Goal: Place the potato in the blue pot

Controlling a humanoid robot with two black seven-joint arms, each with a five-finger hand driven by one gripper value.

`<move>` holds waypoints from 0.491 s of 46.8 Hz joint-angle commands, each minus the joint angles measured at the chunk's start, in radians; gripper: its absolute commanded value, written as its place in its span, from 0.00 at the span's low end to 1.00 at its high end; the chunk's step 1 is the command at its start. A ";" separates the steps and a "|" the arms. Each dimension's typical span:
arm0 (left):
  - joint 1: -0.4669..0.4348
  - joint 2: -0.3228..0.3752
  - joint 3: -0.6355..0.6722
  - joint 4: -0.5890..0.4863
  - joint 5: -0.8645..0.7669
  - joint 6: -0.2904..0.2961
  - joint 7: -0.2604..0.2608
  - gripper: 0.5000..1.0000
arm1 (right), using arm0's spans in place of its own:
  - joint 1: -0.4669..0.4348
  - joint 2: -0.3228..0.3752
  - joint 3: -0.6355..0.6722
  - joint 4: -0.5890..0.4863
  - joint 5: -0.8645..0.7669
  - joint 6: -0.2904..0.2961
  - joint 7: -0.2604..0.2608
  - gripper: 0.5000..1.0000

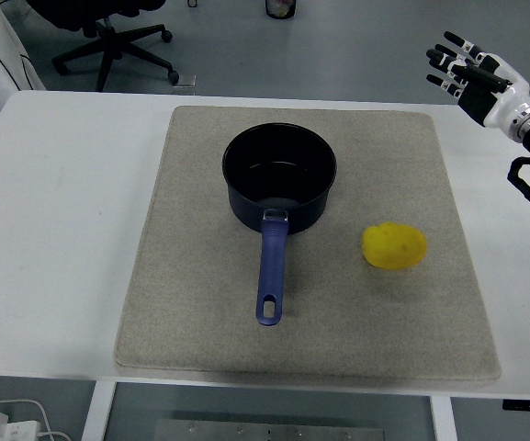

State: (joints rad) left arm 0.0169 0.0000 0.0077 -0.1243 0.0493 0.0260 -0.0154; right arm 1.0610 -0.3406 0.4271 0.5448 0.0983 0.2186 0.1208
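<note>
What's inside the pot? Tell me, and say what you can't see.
Nothing: the pot shows only its bare dark floor, with some glare. The near inner wall is hidden by the rim. The potato lies outside on the mat, to the right.

Office-like lab space, grey floor, black swivel chair (108, 28) on castors at far left, white table (53, 230) topped by grey mat (191, 322), cables (7, 418) underneath near left
</note>
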 commanded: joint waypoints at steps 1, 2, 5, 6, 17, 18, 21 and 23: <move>0.000 0.000 0.000 0.000 0.000 0.000 0.000 0.99 | 0.004 0.000 -0.001 0.004 -0.002 0.010 0.000 0.86; 0.000 0.000 0.000 0.000 0.000 0.000 0.000 0.99 | 0.004 0.000 -0.001 0.004 -0.002 0.016 -0.001 0.86; 0.000 0.000 0.000 0.000 0.000 0.000 0.000 0.99 | 0.005 -0.002 -0.001 0.004 -0.012 0.038 -0.001 0.86; 0.000 0.000 0.000 0.000 0.000 0.000 0.000 0.99 | 0.005 0.000 -0.001 0.004 -0.018 0.041 -0.001 0.86; 0.000 0.000 0.000 0.000 0.001 0.000 0.000 0.99 | 0.017 0.017 -0.001 0.006 -0.120 0.047 -0.001 0.86; 0.000 0.000 0.000 0.000 0.000 0.000 0.000 0.99 | 0.019 0.017 -0.001 0.006 -0.129 0.047 -0.001 0.86; 0.000 0.000 0.000 0.000 0.000 0.000 0.000 0.99 | 0.020 0.017 -0.002 0.006 -0.149 0.048 -0.001 0.86; 0.000 0.000 0.000 0.000 0.000 0.000 0.000 0.99 | 0.024 0.017 -0.002 0.006 -0.158 0.048 -0.001 0.86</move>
State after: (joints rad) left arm 0.0169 0.0000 0.0077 -0.1241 0.0493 0.0262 -0.0154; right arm 1.0803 -0.3238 0.4258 0.5506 -0.0435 0.2659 0.1198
